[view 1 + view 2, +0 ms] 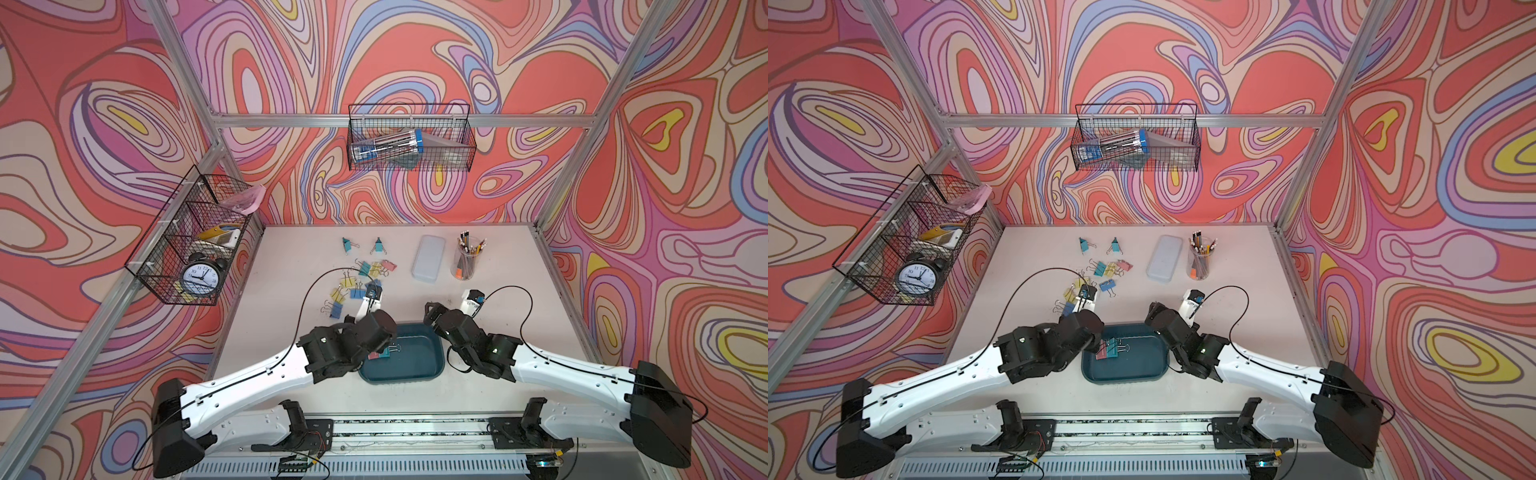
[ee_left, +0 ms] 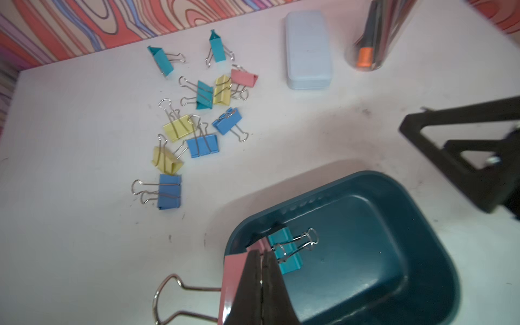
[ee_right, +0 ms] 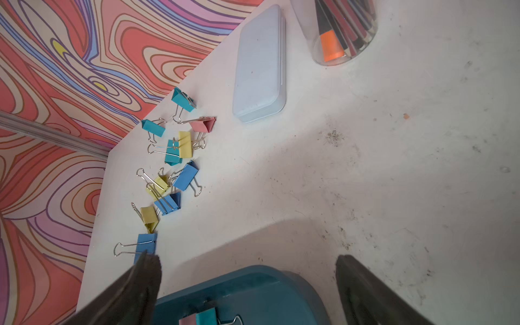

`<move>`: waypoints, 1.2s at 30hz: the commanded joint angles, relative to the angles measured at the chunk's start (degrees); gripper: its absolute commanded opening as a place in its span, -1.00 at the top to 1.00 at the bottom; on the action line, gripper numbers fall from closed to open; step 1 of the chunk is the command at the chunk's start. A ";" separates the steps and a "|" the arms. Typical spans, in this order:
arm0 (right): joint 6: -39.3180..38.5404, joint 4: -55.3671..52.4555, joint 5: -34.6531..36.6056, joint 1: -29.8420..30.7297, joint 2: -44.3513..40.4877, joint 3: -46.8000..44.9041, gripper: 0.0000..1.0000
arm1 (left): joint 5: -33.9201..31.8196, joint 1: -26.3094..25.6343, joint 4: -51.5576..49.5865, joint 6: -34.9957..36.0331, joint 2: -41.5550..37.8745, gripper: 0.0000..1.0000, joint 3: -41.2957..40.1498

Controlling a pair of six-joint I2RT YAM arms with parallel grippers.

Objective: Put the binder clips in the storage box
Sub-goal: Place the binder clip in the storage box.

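Loose binder clips (image 2: 202, 145): matte pastel wedges in yellow, blue, teal and one pink, with shiny silver wire loops, scattered on the table beyond the box.
Storage box (image 2: 365, 253): smooth dark teal plastic tray with rounded corners and low walls; a teal clip (image 2: 284, 253) lies inside.
Left gripper (image 2: 261, 250): black pads pressed together on a pink binder clip (image 2: 232, 281), raised over the box's corner.
Right gripper (image 3: 247, 259): jaws wide apart, holding nothing, above the box's far edge.
Table (image 1: 282, 249): pale, flat, scuffed with dark specks.
Room: swirled red, pink and lilac walls, aluminium frame, black wire baskets (image 1: 411, 141).
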 commanded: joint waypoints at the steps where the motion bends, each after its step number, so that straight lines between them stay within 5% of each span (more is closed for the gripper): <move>1: -0.43 0.61 -2.46 -0.25 0.36 -0.08 -0.96 | -15.18 -3.85 -8.48 -7.73 6.19 1.00 2.09; 6: -0.45 0.15 -4.85 -0.28 1.04 0.28 -0.96 | -21.09 -9.79 -5.85 -10.57 16.28 1.00 4.05; 15: -0.84 -0.80 -7.01 -0.44 -0.96 -1.04 -0.96 | -24.61 -9.99 4.30 -9.45 22.41 1.00 -4.80; 19: -1.04 -2.11 -6.94 -0.46 -1.68 -0.87 -0.96 | -21.70 -9.91 17.20 -1.90 24.29 1.00 -9.42; 23: -1.22 -3.16 -6.94 -0.46 -1.53 0.04 -0.96 | -20.57 -9.64 20.35 -1.48 28.11 1.00 -9.92; 28: -1.02 -3.79 -6.80 -0.48 -0.99 1.10 -0.96 | -20.76 -9.55 21.36 -0.93 27.73 0.78 -10.61; 36: -2.08 -4.05 -7.19 -0.48 1.59 4.52 -0.96 | -19.14 -9.31 19.42 2.71 13.69 0.01 -10.72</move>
